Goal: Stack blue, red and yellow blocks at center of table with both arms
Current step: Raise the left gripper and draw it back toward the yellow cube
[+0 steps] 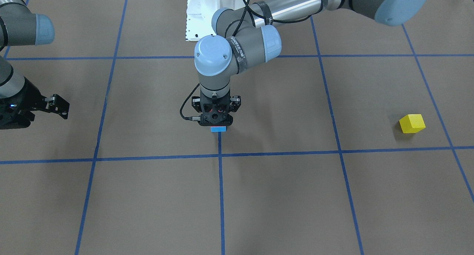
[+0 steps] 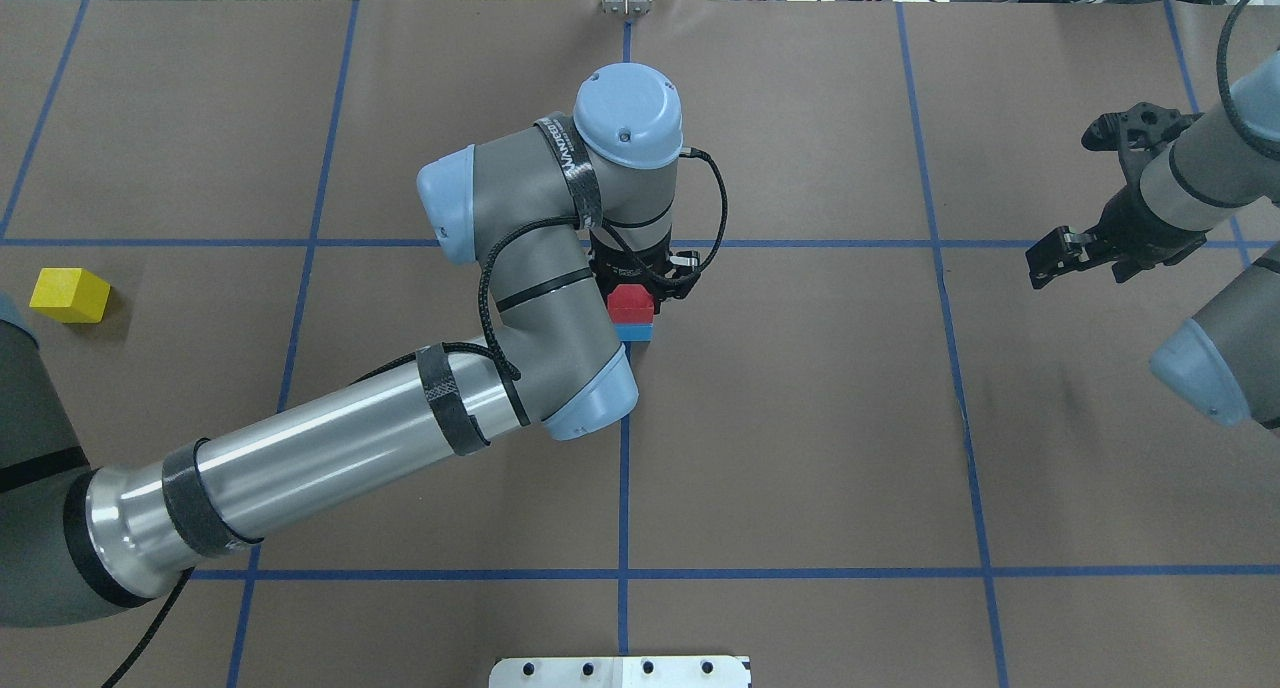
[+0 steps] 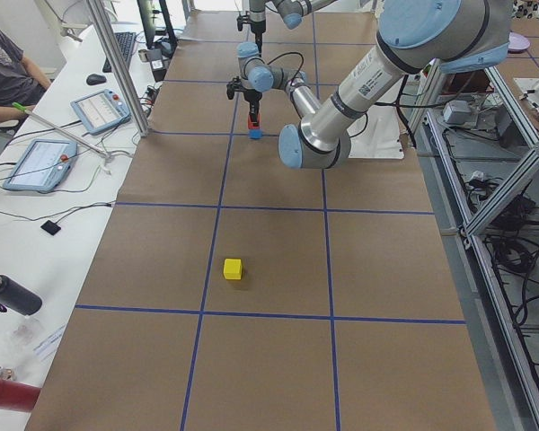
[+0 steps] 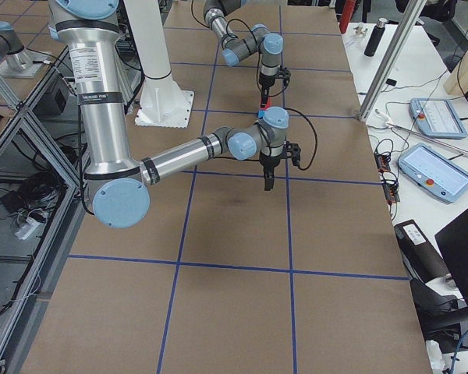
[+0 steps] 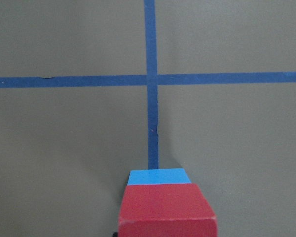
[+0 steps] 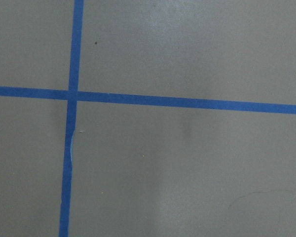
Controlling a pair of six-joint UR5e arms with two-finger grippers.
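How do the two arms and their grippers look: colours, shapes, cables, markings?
The left arm and the right arm are grey jointed cylinders with light-blue caps; the left has a shiny silver tube, black bands, white lettering and a black cable along it. The left gripper and right gripper are black.

table cover (image 2: pixel 800 448) matt brown paper; tape lines (image 2: pixel 800 573) smooth; red block (image 5: pixel 165 207) matt.

Block colours I read on my brown, blue-gridded table (image 2: pixel 800 418)
I see a red block (image 2: pixel 631 302) over a light blue block (image 2: pixel 633 332), and a bright yellow block (image 2: pixel 69 295). Blue tape lines (image 2: pixel 622 488) cross the dull brown paper. The left arm (image 2: pixel 330 438) is grey and silver, capped pale blue.
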